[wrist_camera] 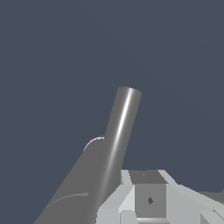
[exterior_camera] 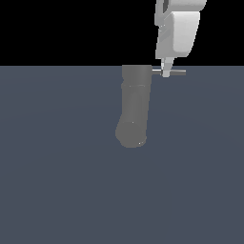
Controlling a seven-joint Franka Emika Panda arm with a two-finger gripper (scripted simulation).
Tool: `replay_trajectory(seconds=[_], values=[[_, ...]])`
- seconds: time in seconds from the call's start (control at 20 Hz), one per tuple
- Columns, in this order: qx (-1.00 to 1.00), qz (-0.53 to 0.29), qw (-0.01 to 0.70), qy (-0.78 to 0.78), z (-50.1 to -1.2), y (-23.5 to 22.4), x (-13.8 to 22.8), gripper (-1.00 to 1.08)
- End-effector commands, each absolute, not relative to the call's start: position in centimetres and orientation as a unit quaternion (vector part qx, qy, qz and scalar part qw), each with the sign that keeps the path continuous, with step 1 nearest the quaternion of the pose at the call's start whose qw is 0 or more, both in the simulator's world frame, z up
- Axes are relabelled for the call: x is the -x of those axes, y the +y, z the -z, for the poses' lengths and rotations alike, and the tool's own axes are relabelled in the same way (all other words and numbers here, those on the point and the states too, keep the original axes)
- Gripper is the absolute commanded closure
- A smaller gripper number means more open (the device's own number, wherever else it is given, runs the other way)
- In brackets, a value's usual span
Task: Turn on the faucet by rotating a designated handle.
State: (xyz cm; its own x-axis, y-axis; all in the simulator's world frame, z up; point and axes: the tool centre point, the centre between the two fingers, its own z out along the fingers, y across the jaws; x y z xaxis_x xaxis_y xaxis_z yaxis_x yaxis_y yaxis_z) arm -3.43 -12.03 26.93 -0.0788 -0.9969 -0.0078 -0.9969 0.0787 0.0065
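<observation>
In the exterior view the faucet [exterior_camera: 135,107] is a thick dark-grey cylinder, slightly bent, with a rounded near end. The handle [exterior_camera: 175,72], a thin grey rod, sticks out sideways from its far flat end toward the exterior view's right. My white gripper [exterior_camera: 165,71] comes down from above, and its narrow tip touches the rod close to the body. In the wrist view the handle [wrist_camera: 120,131] runs as a shiny rod right beside my fingers [wrist_camera: 146,199]. The fingers form one block with no gap showing. The faucet body [wrist_camera: 72,197] lies behind the rod.
A flat blue-grey floor [exterior_camera: 57,181] spreads under and around the faucet. A black backdrop fills the area above the floor's far edge. No other object is in view.
</observation>
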Motion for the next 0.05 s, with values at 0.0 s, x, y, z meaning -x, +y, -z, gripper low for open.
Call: replay_trajectory(seconds=[0.0], values=[[0.655, 0.0, 0.0, 0.756, -26.96, -16.06, 3.73, 1.08]])
